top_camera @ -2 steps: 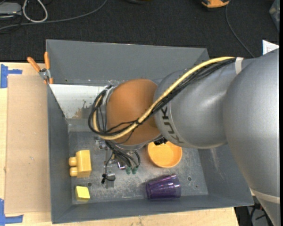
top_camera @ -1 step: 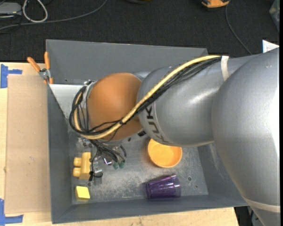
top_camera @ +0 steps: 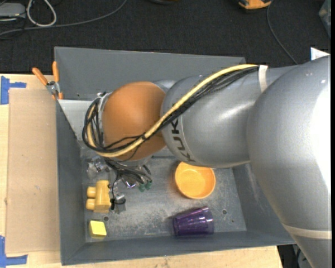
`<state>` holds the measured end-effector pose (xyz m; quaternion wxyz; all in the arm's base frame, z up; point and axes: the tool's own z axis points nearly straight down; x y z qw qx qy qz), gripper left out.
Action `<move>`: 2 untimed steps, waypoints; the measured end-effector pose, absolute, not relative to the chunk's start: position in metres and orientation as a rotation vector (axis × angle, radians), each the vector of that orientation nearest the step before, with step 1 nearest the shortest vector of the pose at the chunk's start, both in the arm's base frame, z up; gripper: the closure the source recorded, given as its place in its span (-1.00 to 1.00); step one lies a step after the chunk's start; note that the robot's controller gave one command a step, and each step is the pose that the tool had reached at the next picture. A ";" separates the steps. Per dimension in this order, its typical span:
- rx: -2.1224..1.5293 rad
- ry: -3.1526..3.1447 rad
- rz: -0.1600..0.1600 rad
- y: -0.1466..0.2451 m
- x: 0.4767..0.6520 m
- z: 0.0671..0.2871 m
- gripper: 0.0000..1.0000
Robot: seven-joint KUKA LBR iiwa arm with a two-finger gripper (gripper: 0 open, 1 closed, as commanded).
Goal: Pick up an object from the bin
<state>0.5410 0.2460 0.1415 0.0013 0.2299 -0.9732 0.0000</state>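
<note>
My gripper hangs under the arm's wrist at the bin's left side, low over the floor. Right beside it on the left lies a yellow knobbed plastic piece, touching or nearly touching the gripper's dark tip. A small flat yellow block lies a little below that, near the bin's front left corner. Nothing shows held in the gripper.
An orange bowl sits upright in the bin's middle, to the right of the gripper. A purple cup lies on its side near the front wall. The big grey arm covers the bin's back and right.
</note>
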 end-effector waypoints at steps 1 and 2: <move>0.851 -3.023 -0.005 0.243 0.549 0.068 -1.00; 1.082 -2.957 -0.002 0.245 0.551 0.069 1.00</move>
